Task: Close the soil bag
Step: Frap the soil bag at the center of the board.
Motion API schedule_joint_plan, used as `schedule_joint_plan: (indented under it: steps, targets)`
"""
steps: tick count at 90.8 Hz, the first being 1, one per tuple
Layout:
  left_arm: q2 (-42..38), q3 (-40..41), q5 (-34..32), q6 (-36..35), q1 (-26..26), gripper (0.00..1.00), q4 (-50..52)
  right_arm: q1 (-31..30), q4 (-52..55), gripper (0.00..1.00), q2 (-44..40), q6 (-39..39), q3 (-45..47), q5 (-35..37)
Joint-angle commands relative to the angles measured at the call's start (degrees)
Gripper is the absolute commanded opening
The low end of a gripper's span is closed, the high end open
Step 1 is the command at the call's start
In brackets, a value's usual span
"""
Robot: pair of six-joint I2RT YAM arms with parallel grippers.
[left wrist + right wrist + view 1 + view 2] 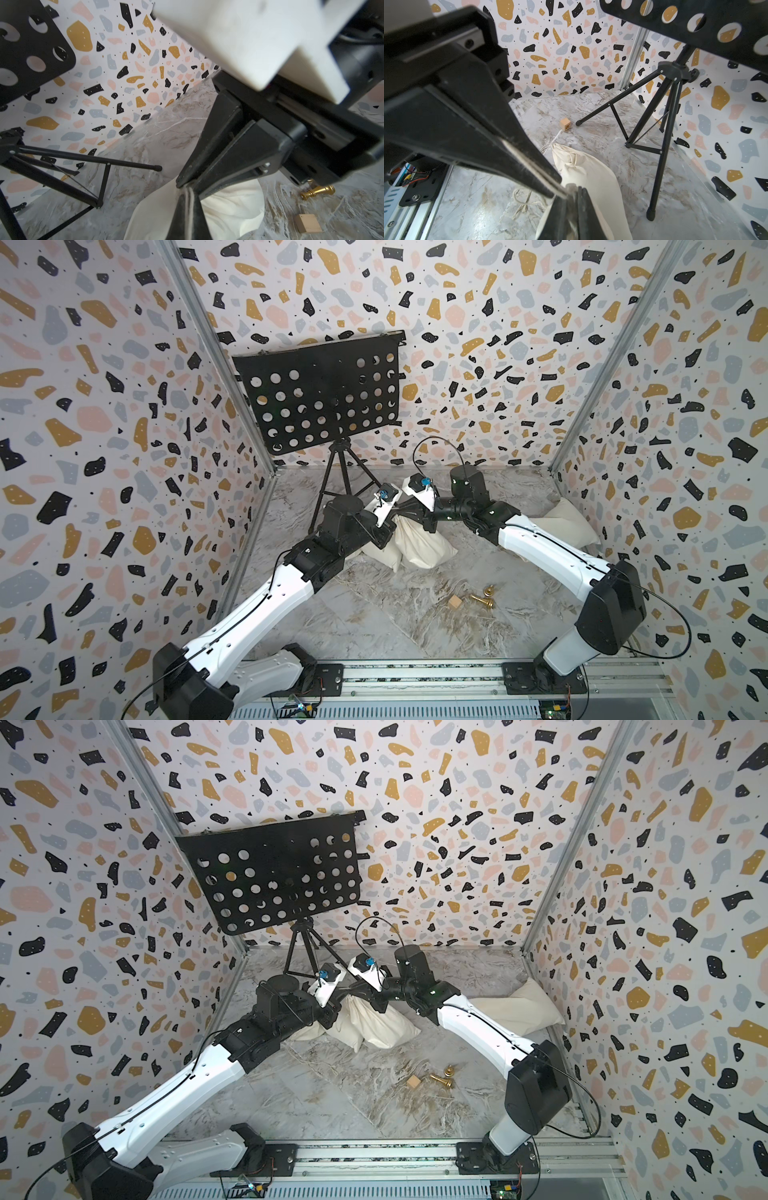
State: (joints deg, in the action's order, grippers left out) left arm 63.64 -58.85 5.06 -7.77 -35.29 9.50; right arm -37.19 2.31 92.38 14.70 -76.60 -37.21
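Observation:
The soil bag (419,547) is a cream cloth sack lying mid-floor, seen in both top views (374,1027). Both grippers meet at its gathered top. My left gripper (397,516) comes in from the left and is shut, with the bag's cream drawstring pinched between its fingers (188,207). My right gripper (415,510) comes in from the right, its tips touching the left one's, and is shut on the bunched cloth (573,207). The bag's body (591,172) hangs below the jaws. Its mouth is hidden by the fingers.
A black perforated music stand (320,393) on a tripod stands just behind the bag. More cream sacks lie under the left arm (382,556) and at the right wall (569,522). A wooden cube (455,601), gold chess pieces (484,597) and loose string (523,199) lie on the floor.

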Motion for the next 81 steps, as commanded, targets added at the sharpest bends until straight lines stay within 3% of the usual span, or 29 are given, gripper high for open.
schedule_joint_plan:
  steps: [1,13,29,43,64,76,81]
  targets:
    - [-8.6,-4.9,3.0,3.4,0.6,0.00,-20.2,4.2,8.8,0.15,6.7,-1.0,5.0,16.9]
    - [-8.6,-5.7,3.1,5.7,2.2,0.00,-21.1,4.3,9.8,0.22,8.6,-0.1,4.5,19.0]
    - [-7.9,-6.5,3.5,8.1,4.4,0.00,-21.4,4.3,10.0,0.23,10.7,-0.6,5.0,22.2]
    - [-7.2,-5.8,1.6,8.2,4.5,0.00,-20.3,4.3,5.4,0.10,8.9,-2.2,7.2,22.9]
    - [-7.8,-3.2,-13.3,10.3,7.3,0.00,-12.0,4.1,6.5,0.10,10.2,-3.6,0.4,18.4]
    - [-10.5,-1.1,-28.3,9.4,8.7,0.00,-3.2,1.6,8.2,0.20,11.1,-4.2,-4.1,15.2]
    - [-12.0,0.7,-34.7,9.3,9.6,0.00,-0.8,1.0,8.5,0.29,10.0,-4.3,-4.1,15.1]
